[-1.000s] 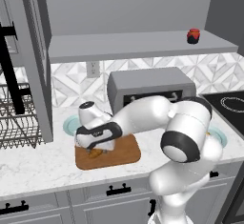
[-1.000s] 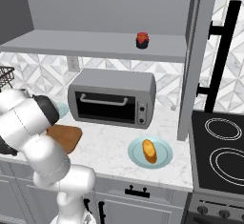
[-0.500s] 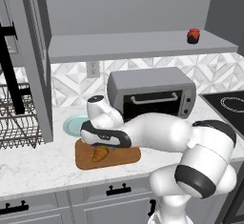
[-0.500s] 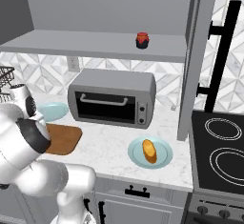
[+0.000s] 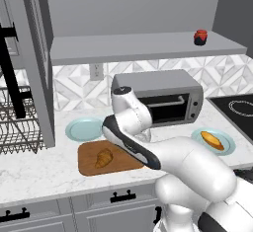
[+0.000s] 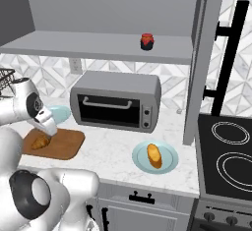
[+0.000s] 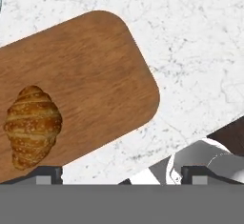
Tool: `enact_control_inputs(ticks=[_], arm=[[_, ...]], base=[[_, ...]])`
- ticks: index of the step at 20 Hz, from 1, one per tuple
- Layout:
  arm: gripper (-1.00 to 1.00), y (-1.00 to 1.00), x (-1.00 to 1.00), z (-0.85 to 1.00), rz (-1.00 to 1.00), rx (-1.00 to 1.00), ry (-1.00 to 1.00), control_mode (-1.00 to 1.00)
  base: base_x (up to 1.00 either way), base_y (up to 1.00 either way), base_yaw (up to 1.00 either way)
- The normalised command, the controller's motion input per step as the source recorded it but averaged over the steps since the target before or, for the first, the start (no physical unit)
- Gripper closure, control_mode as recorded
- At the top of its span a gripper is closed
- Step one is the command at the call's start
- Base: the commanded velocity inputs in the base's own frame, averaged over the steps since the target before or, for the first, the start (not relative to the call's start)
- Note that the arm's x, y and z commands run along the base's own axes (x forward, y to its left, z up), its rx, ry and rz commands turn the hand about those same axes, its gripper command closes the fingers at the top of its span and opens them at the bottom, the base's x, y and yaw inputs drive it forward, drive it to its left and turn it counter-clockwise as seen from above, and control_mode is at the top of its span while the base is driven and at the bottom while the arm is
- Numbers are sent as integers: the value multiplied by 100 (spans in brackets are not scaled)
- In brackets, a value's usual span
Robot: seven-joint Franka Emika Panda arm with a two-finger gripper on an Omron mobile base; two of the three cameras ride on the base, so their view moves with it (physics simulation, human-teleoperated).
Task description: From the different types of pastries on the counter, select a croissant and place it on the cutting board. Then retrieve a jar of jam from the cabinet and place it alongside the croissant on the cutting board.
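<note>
One croissant (image 5: 104, 158) lies on the cutting board (image 5: 89, 164) in the left base view, toward the board's left half, on the marble counter (image 5: 39, 174). The arm bends low across the board's right side, so the gripper itself is hidden here and I cannot tell how its fingers stand. An empty light blue plate (image 5: 84, 129) sits just behind the board. A grey toaster oven (image 5: 163, 97) stands behind the arm, and the orange-yellow pastry (image 5: 212, 140) rests on its own blue plate (image 5: 200, 135) to the right. The jar of jam (image 5: 200, 37) stands on the cabinet shelf (image 5: 138, 48), high and well apart from the hand. No lettering on the jar or oven can be read.

From the right base view, the croissant (image 6: 40, 141) lies on the cutting board (image 6: 66, 144) just below the hand's wedge-shaped end. The jar of jam (image 6: 147, 41) sits on the shelf above the toaster oven (image 6: 115, 101). The yellow pastry (image 6: 154, 155) lies on its plate (image 6: 140, 158) on the counter (image 6: 110, 151).

In the hand view, the two dark fingertips (image 7: 45, 174) sit far apart at the bottom edge, holding nothing. The croissant (image 7: 32, 125) lies free on the cutting board (image 7: 95, 85), just above the left fingertip. Bare counter (image 7: 200, 51) spreads above the right one.
</note>
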Motion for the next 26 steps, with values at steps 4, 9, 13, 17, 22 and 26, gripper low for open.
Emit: enact_control_inputs(ticks=[4, 9, 13, 17, 22, 26], arm=[[-100, -100, 0, 32, 0, 0, -15, -100], [-100, -97, 5, 10, 0, 4, -7, -100], [-100, -87, 2, 48, -2, 2, -23, -100], [-100, -93, 0, 93, -2, -11, -34, -100], [-100, -75, 3, 100, 0, -15, -22, -100], [-100, -58, 24, 100, 0, -14, -16, -100]], base=[[0, 0, 0], [0, 0, 0], [0, 0, 0], [0, 0, 0], [0, 0, 0], [0, 0, 0]])
